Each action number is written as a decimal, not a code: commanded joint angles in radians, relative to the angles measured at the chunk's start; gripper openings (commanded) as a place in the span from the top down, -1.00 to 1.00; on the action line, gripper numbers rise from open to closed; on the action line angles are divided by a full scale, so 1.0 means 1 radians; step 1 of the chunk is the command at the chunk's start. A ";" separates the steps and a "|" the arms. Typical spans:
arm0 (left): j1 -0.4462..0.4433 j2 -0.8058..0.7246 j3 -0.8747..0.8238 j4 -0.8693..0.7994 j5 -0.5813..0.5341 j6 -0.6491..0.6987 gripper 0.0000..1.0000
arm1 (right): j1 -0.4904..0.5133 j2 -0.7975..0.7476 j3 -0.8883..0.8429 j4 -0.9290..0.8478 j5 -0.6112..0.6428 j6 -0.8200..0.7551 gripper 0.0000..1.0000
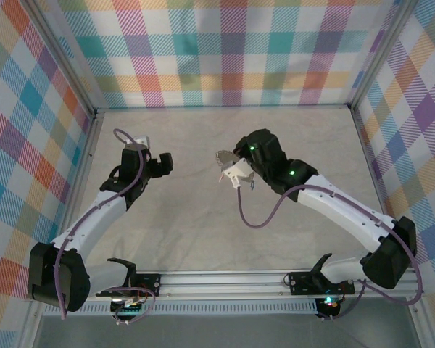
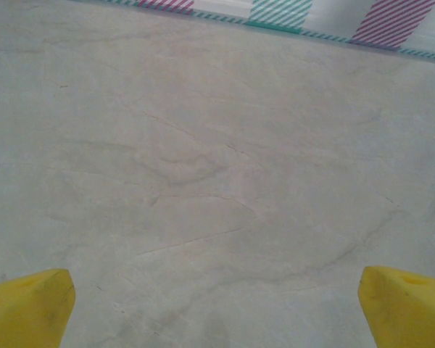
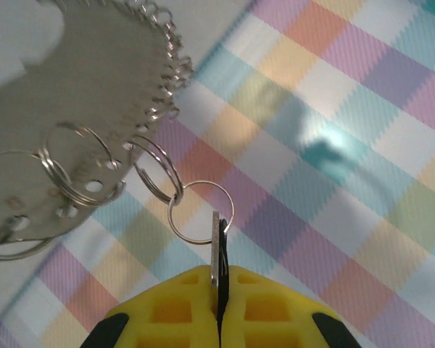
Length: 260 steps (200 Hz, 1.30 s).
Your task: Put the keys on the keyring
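My right gripper (image 3: 219,290) is shut on a thin silver key with a black tag (image 3: 217,250), seen edge-on between the yellow fingers. A small split ring (image 3: 201,212) passes through the key's top and links through more rings to the keyring (image 3: 72,94), a large silver-grey metal round with holes and several small rings along its rim. From above, the right gripper (image 1: 236,172) holds this metal cluster (image 1: 223,158) up over the table's middle. My left gripper (image 2: 217,312) is open, its yellow fingertips (image 2: 29,308) wide apart over bare table. It hovers at the left (image 1: 164,165), facing the right gripper.
The pale marbled tabletop (image 1: 188,225) is closed in by checked cloth walls (image 1: 225,51) at the back and both sides. A purple cable (image 1: 257,217) hangs from the right arm.
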 commanded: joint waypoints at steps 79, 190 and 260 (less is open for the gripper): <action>0.025 0.016 0.019 -0.022 -0.046 0.017 -1.00 | 0.213 0.245 0.255 -0.327 -0.094 0.798 1.00; 0.031 0.028 -0.015 -0.011 -0.044 0.064 -1.00 | 0.139 0.375 0.136 -0.303 -0.240 1.140 1.00; 0.031 0.039 -0.011 -0.011 -0.019 0.064 -1.00 | 0.020 0.376 -0.009 -0.320 -0.212 1.091 1.00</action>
